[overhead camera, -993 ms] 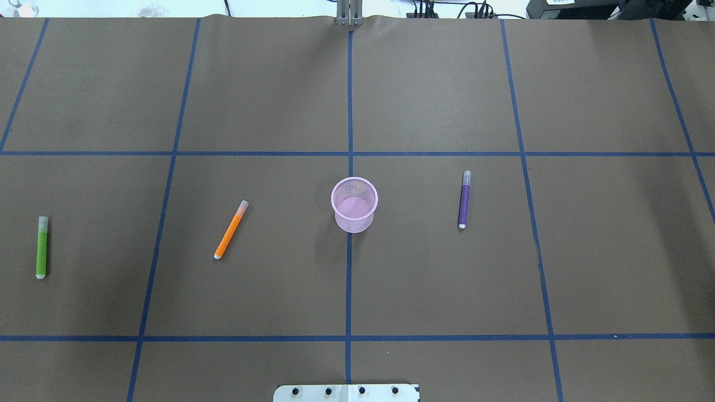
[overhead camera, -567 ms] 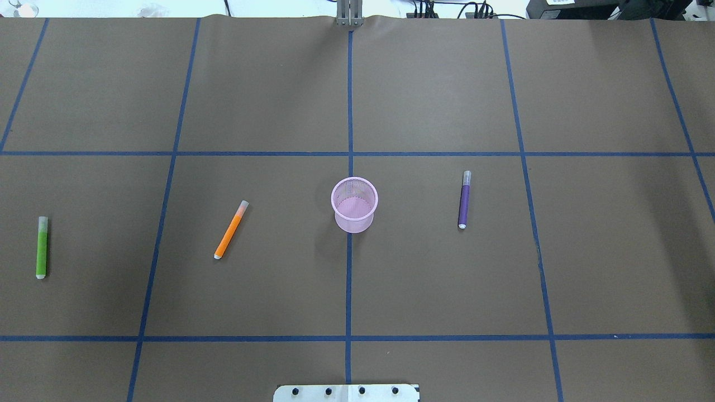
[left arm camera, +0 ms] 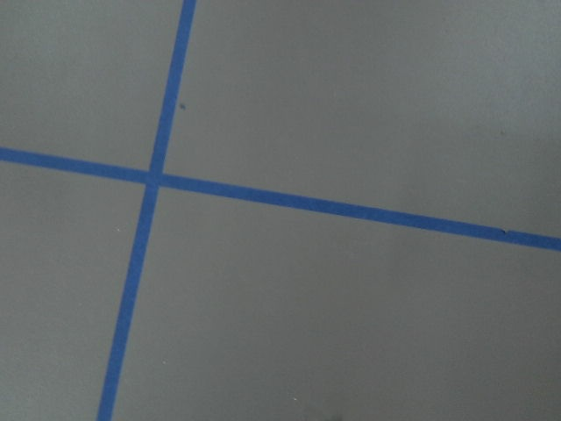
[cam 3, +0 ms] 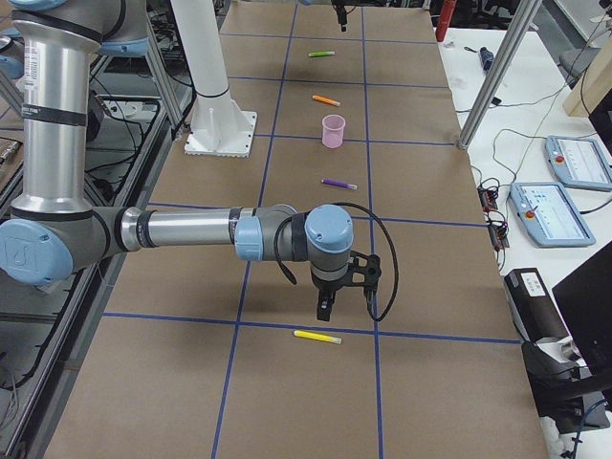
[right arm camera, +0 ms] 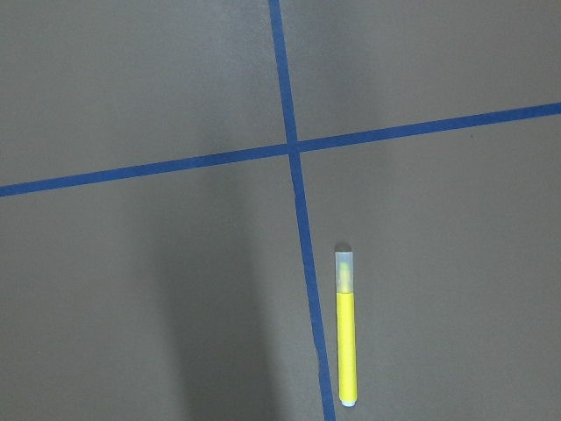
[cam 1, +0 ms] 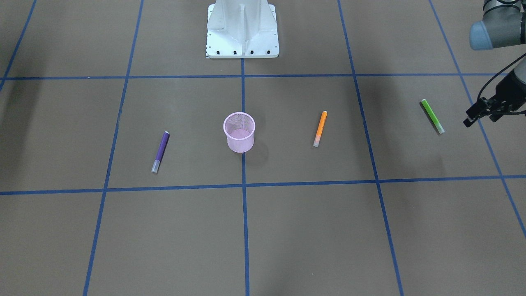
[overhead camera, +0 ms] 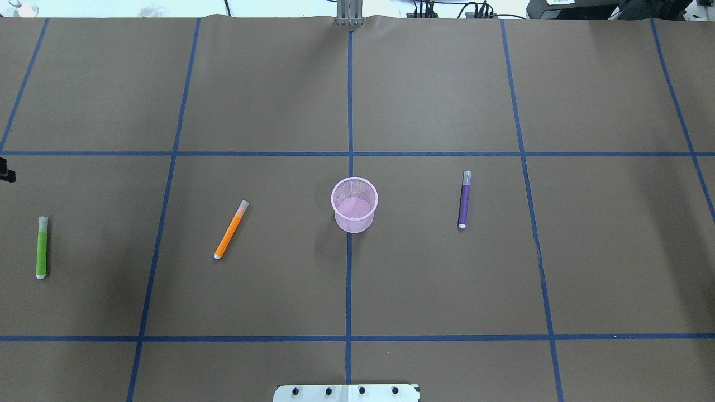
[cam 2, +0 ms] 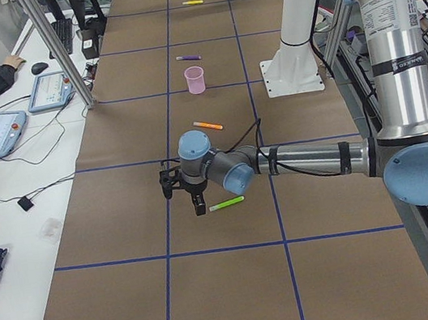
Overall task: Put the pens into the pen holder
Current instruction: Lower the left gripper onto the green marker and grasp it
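Beside green pen (cam 1: 432, 116), left gripper (cam 1: 471, 120) hovers, jaws open; pink mesh cup (cam 1: 239, 139) empty; next: descend, pinch it.

Worktop (overhead camera: 447, 279): pink mesh pen holder (overhead camera: 354, 204) standing upright at centre. Orange pen (overhead camera: 230, 229) and purple pen (overhead camera: 464, 199) lie flat either side, well apart from it, wide paper between. Left claw (cam 2: 199, 208) just beside green pen (overhead camera: 42, 247).

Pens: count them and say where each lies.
4, none in the pen holder: green pen far on the robot's left, orange pen left of the holder, purple pen right of it, yellow pen farther right, outside the overhead view.
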Motion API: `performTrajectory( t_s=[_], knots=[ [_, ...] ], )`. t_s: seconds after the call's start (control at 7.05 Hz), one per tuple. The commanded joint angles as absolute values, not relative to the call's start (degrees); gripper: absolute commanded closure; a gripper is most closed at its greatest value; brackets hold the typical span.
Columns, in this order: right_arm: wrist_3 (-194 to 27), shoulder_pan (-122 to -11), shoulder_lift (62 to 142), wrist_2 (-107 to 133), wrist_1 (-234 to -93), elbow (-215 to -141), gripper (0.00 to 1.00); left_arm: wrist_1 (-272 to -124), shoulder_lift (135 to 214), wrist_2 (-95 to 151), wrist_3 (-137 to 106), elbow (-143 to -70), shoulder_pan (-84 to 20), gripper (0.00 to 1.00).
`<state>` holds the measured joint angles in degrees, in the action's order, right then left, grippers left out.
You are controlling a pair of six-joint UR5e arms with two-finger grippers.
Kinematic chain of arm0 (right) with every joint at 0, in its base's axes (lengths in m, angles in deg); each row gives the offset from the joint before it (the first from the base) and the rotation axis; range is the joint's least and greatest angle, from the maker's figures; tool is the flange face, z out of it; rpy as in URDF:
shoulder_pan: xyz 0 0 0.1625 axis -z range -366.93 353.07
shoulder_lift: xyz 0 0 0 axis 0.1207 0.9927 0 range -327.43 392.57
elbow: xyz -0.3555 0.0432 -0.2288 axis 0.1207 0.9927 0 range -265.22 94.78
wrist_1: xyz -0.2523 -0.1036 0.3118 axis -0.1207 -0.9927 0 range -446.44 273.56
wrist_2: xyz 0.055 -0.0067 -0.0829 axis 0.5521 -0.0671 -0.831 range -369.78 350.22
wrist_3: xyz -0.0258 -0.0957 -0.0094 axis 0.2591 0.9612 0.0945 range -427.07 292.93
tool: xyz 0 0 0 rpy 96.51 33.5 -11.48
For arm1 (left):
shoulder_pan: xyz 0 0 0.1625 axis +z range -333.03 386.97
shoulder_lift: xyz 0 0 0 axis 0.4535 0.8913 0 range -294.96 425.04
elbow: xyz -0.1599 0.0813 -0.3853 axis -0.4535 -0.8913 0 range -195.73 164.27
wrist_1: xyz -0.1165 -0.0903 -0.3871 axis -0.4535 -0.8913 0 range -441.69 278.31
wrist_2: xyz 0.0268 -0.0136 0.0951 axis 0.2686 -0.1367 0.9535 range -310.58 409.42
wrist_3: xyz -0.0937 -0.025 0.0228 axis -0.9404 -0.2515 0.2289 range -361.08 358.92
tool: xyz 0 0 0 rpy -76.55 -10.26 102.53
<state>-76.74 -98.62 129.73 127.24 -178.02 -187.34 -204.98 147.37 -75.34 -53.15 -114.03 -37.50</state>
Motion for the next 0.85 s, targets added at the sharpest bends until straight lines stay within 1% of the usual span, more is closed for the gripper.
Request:
performTrajectory(
  t_s=[0.0,0.57,0.71],
  knots=[
    [-76.74,-98.6,129.69,127.24,-178.03,-187.35,0.01,-208.43,146.16,-68.82,-62.57,-113.99,-28.26,0.0],
    [-76.74,-98.6,129.52,127.24,-178.03,-187.35,0.01,-208.25,146.6,-68.8,-62.69,-111.62,-24.11,0.01],
    [-76.66,-98.6,129.52,127.15,-178.03,-187.27,0.01,-208.25,146.6,-68.8,-62.6,-111.45,-23.58,0.07]
  ],
)
